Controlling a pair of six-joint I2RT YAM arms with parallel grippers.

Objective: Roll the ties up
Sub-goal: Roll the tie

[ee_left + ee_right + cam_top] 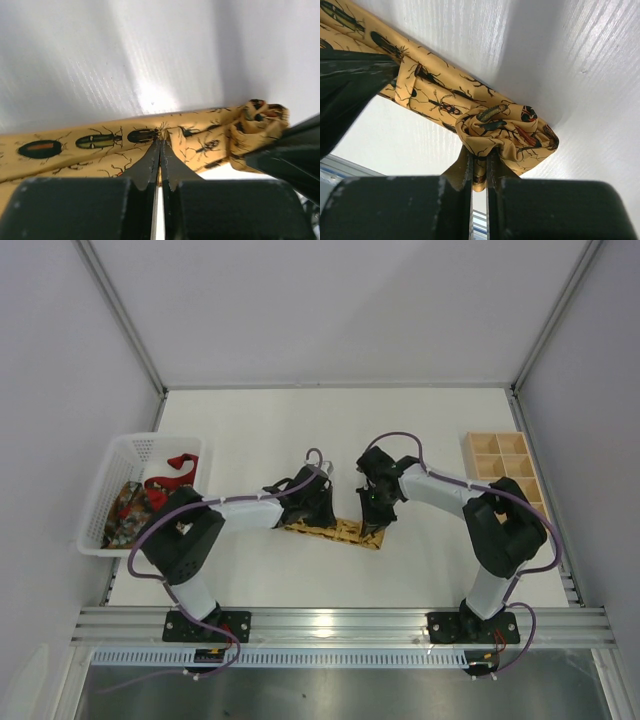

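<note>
At table centre, right tool [479, 152] pinches yellow tie [440, 97]; left tool [160, 144] seemingly too.

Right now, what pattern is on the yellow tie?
Beetles and other insects cover the tie; the left wrist view shows it best.

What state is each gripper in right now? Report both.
Left gripper: closed, fingers touching the yellow-gold beetle-print fabric necktie; whether it grips cannot be told.
Right gripper: closed, holding that necktie's rolled end.

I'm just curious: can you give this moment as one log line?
yellow tie: partly rolled | left gripper: pinching flat part | right gripper: pinching rolled end
</note>
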